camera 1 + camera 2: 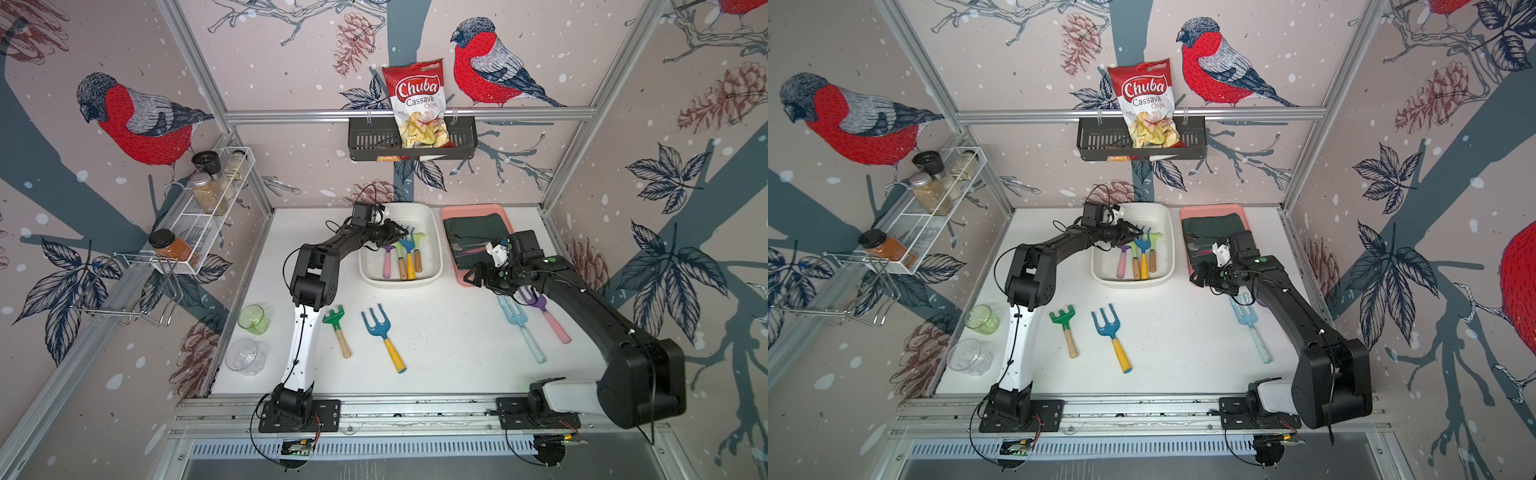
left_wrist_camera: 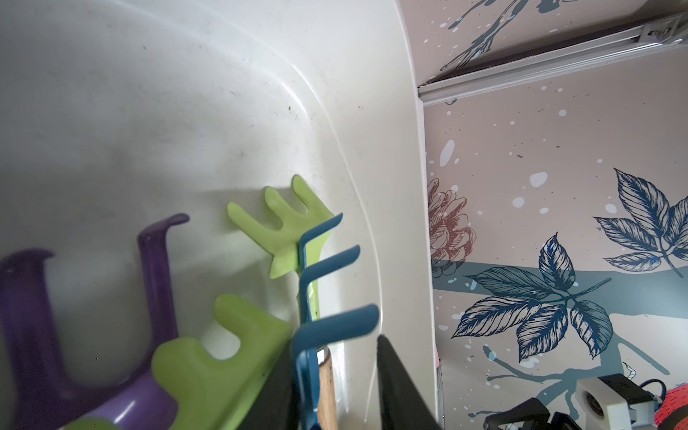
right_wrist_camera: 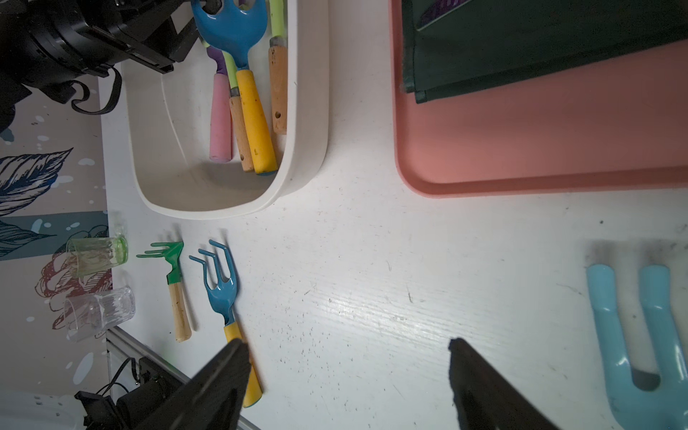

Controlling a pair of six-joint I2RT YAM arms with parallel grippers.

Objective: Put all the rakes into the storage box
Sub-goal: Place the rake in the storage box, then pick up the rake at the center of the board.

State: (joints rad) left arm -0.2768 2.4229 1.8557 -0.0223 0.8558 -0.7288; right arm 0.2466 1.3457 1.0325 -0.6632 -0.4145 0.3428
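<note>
Seemingly loose, the rake (image 2: 335, 258) sits between parted left jaws, inside the storage box (image 2: 186, 93).

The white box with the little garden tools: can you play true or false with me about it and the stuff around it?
1. The storage box holds four tools. True.
2. The green rake lies inside the box. False: it lies on the table, outside the box.
3. The chips bag stands in the black basket. True.
4. The pink tray has nothing on it. False: a dark green cloth lies on it.
</note>
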